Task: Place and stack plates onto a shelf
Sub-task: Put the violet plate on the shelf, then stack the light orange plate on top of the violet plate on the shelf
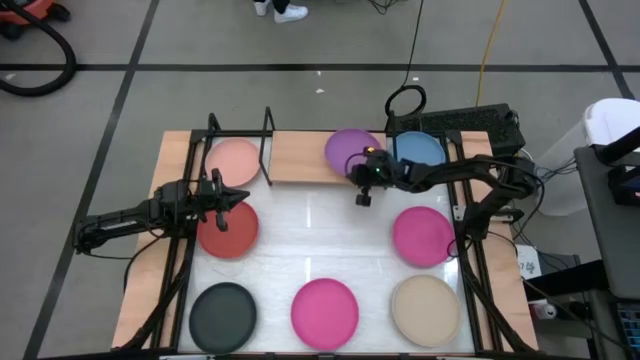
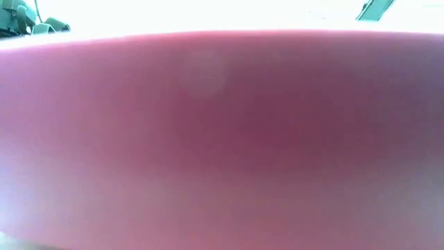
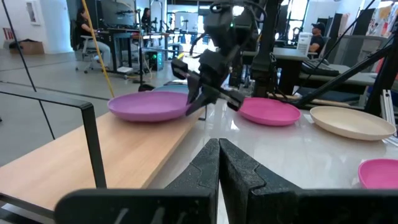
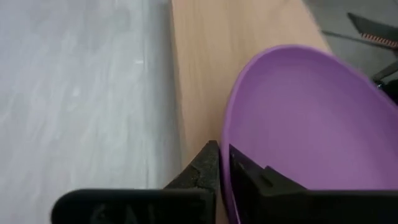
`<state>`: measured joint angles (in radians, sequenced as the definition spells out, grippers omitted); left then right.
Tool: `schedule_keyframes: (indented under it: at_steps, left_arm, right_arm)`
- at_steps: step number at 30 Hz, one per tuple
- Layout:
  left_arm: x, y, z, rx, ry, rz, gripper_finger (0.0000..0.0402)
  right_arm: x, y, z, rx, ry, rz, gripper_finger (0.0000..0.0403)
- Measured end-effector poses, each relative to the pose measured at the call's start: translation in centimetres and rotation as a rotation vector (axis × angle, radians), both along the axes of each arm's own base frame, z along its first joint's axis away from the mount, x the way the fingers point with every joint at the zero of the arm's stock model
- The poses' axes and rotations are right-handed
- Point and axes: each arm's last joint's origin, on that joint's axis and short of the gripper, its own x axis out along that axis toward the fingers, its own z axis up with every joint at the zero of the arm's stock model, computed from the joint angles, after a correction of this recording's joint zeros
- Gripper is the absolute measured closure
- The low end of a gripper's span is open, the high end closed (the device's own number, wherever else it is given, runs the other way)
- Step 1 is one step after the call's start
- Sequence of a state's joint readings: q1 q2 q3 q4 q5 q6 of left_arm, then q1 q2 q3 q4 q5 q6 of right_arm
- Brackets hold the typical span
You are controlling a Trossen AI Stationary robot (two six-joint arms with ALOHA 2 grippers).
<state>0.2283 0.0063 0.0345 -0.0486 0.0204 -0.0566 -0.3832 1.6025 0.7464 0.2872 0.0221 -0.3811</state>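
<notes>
**Plate colours across a white worktop**

Purple plate (image 1: 349,149) on the light-wood shelf (image 1: 300,157); light pink (image 1: 233,161), blue (image 1: 416,149), red (image 1: 228,231), two magenta (image 1: 423,235) (image 1: 324,313), black (image 1: 222,314), beige (image 1: 425,310). White worktop (image 1: 320,240); dark arms.

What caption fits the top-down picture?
Right gripper pinches the purple plate at the wooden shelf; left gripper waits above the red plate.

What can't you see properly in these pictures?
- Low view: a magenta plate right against the lens fills the picture and hides the table and both arms.
- High view: the blue plate is partly covered by the right arm.
- Right wrist view: the purple plate is cut off by the picture's edge.
- High view: the left gripper hangs over the red plate; touching or not is unclear.
</notes>
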Motion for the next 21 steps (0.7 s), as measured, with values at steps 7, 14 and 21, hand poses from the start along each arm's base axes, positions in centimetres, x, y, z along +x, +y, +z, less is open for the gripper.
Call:
schedule_keyframes:
  at_steps: [7, 14, 21]
  left_arm:
    - [0.0, 0.0, 0.0, 0.0, 0.0, 0.0, 0.0392]
    - [0.0, 0.0, 0.0, 0.0, 0.0, 0.0, 0.0392]
    - [0.0, 0.0, 0.0, 0.0, 0.0, 0.0, 0.0392]
  right_arm:
    - [0.4, 0.4, -0.1, 0.0, -0.026, 0.012, 0.0352]
    - [0.9, 1.3, 1.0, -0.026, -0.092, 0.047, 0.032]
    - [-0.1, 4.9, 5.7, 0.007, -0.231, 0.113, 0.0299]
